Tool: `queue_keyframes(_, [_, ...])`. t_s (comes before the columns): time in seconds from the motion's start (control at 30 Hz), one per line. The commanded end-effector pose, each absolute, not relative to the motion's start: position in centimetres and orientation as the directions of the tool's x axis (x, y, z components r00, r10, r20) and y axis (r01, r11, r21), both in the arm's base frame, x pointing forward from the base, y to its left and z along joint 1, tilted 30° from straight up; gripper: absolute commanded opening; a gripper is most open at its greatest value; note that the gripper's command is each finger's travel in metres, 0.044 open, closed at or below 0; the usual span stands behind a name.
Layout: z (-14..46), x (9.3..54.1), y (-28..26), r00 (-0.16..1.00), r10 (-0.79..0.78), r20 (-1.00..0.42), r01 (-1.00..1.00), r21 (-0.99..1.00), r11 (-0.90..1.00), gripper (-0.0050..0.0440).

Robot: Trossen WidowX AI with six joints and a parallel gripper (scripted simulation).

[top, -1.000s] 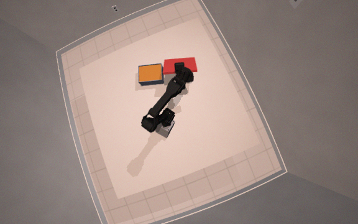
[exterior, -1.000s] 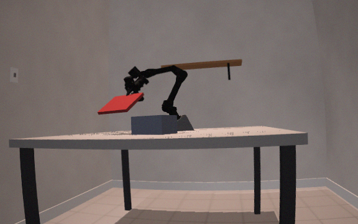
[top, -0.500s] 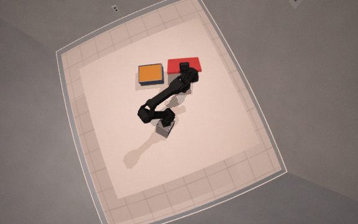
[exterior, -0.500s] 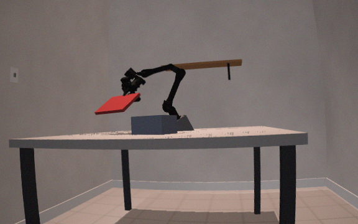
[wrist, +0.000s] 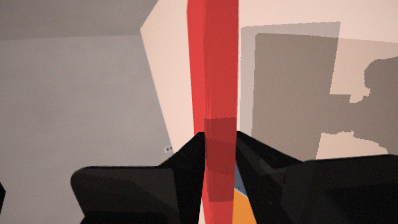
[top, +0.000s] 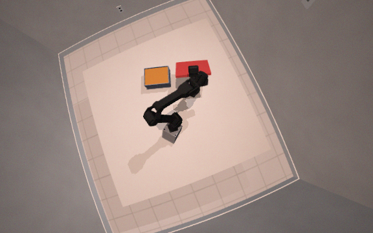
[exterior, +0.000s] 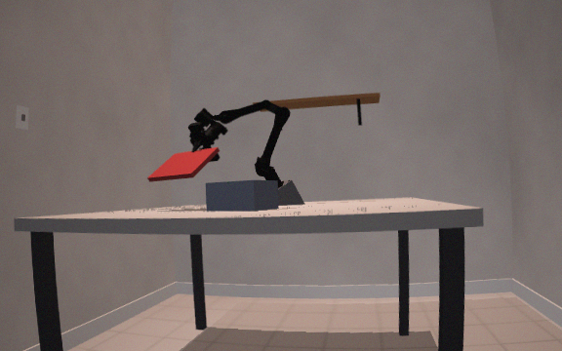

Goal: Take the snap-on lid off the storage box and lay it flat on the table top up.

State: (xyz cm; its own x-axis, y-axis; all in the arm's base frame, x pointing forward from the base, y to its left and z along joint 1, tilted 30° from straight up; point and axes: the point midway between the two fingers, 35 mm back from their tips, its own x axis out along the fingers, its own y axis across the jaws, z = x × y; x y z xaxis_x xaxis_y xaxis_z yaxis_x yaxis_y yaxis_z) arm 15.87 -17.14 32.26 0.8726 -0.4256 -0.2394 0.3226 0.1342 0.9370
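While held aloft, red lid (exterior: 183, 164) flat, thin, tilted

The arm (top: 173, 97) is matte black throughout, built of slim, boxy links joined by thicker, rounded joint housings. It rises from a small grey block base (top: 171, 136) with a sloped side. The tool (wrist: 220, 165) carries two black, wedge-shaped fingers with flat inner faces. No cables, screws or markings can be made out.

Under the tilted red lid (exterior: 183, 164) it's just bare counter (top: 225, 107), with the open blue box (top: 156, 77) beside it and the arm's grey base (top: 172, 134) the only blockers nearby.
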Motion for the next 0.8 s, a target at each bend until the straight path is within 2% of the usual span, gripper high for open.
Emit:
queue_keyframes(0.0, [32.1, 16.0, -17.1, 0.877, -0.421, -0.230, 0.317, 0.937, 0.149, -0.0050])
queue_keyframes(0.77, [30.5, 16.6, -17.8, 0.877, -0.421, -0.230, 0.317, 0.937, 0.149, -0.0050])
